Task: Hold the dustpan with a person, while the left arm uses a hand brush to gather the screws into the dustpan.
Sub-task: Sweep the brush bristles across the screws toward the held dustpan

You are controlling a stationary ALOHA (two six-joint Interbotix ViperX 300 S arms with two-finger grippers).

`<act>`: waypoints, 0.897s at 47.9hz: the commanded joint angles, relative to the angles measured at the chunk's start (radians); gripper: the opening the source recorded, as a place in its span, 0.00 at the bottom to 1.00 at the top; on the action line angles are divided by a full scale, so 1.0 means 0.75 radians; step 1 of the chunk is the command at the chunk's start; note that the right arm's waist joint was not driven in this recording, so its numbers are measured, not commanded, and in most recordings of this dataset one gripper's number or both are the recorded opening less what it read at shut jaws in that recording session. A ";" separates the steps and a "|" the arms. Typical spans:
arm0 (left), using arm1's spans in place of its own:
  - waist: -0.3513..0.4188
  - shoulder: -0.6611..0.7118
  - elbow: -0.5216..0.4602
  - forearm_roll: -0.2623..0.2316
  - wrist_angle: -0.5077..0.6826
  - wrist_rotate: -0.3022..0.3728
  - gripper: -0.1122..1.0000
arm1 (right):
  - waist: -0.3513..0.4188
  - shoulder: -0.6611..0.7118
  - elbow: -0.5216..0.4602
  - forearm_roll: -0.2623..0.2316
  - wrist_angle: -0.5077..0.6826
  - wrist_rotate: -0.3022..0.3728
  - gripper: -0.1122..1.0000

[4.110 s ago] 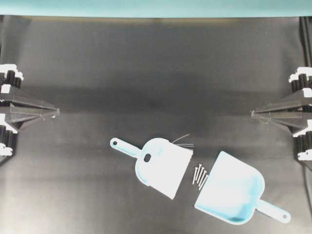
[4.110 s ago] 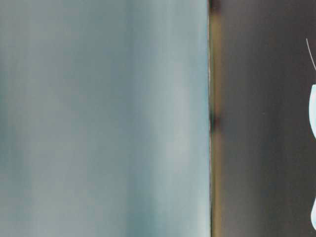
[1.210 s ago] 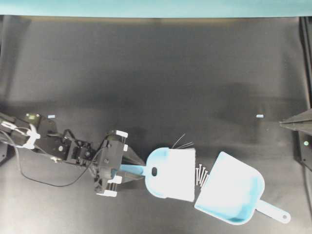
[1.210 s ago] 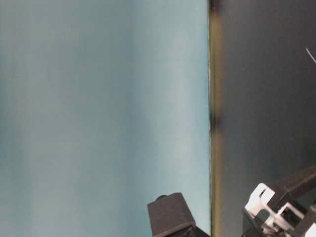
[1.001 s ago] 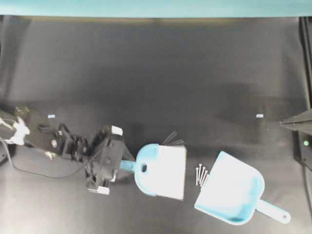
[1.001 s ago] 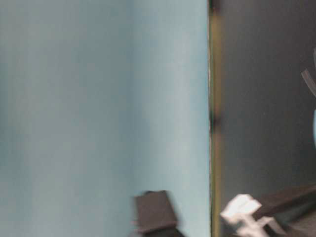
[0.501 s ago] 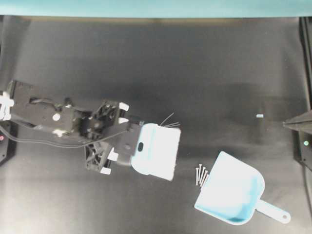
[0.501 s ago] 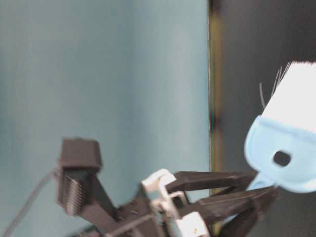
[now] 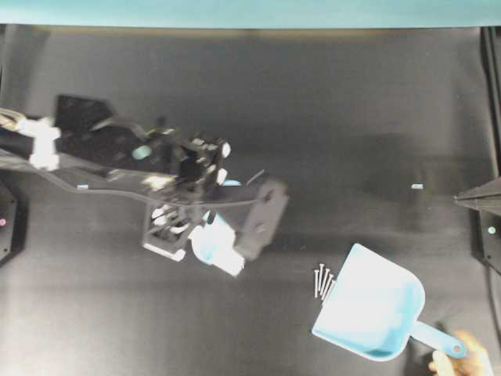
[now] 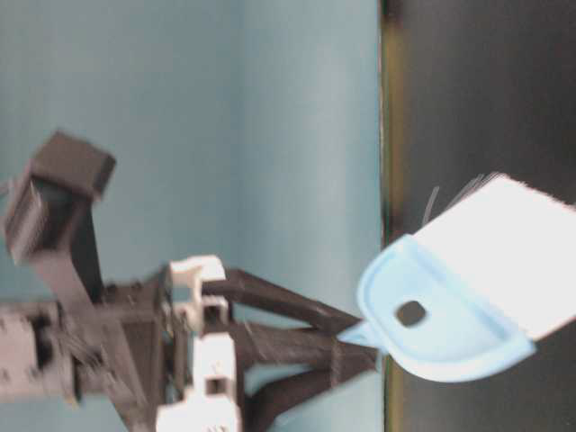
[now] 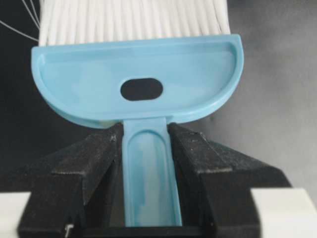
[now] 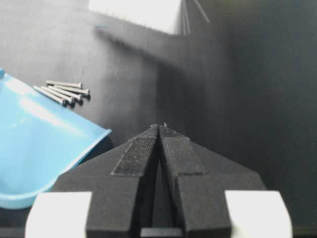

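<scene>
Left wrist | hand brush (image 11: 138, 74): pale blue, oval hole, white bristles

From the overhead view I see the brush (image 9: 215, 244) mostly covered by the left arm (image 9: 117, 160); only a blurred pale patch shows. The left gripper (image 11: 144, 148) is cut off by the lower edge of its wrist view, and the bristle tips run off the top. The person's hand (image 9: 458, 360) is clipped by the bottom edge; only fingertips appear. The right gripper (image 12: 159, 130) shows overhead only as a tip at the right edge. The screws (image 9: 322, 282) are too small for me to count reliably. The dustpan (image 12: 34, 144) is cropped in the right wrist view.
</scene>
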 commanded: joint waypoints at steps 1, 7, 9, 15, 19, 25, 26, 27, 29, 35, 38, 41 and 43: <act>0.002 0.022 -0.100 0.004 0.035 0.000 0.38 | 0.000 0.006 -0.025 -0.004 -0.006 -0.008 0.10; 0.006 0.067 -0.129 0.004 0.029 0.018 0.38 | 0.000 0.006 -0.025 -0.004 -0.008 -0.008 0.10; 0.008 0.082 -0.125 0.004 0.016 0.031 0.38 | 0.000 0.006 -0.025 -0.004 -0.006 -0.008 0.10; 0.008 0.129 -0.119 0.004 0.004 0.053 0.39 | 0.000 0.006 -0.025 -0.004 -0.006 -0.008 0.10; 0.006 0.147 -0.133 0.004 -0.002 0.061 0.38 | 0.000 0.006 -0.025 -0.004 -0.006 -0.008 0.10; -0.002 0.168 -0.151 0.004 -0.020 0.063 0.38 | 0.000 0.006 -0.025 -0.004 -0.006 -0.008 0.10; -0.006 0.170 -0.155 0.004 -0.025 0.063 0.38 | 0.000 0.006 -0.025 -0.004 -0.006 -0.008 0.10; -0.008 0.174 -0.160 0.006 -0.027 0.063 0.38 | 0.000 0.006 -0.025 -0.004 -0.006 -0.008 0.10; -0.012 0.188 -0.168 0.004 -0.031 0.065 0.39 | 0.000 0.006 -0.025 -0.004 -0.006 -0.008 0.10; -0.039 0.241 -0.200 0.004 -0.043 0.067 0.38 | 0.000 0.006 -0.025 -0.004 -0.006 -0.008 0.10; -0.053 0.266 -0.215 0.004 -0.049 0.074 0.38 | 0.000 0.006 -0.025 -0.004 -0.006 -0.008 0.10; -0.067 0.282 -0.229 0.004 -0.061 0.080 0.38 | 0.000 0.006 -0.025 -0.004 -0.006 -0.008 0.10; -0.076 0.297 -0.243 0.004 -0.076 0.082 0.38 | 0.000 0.006 -0.025 -0.004 -0.006 -0.008 0.10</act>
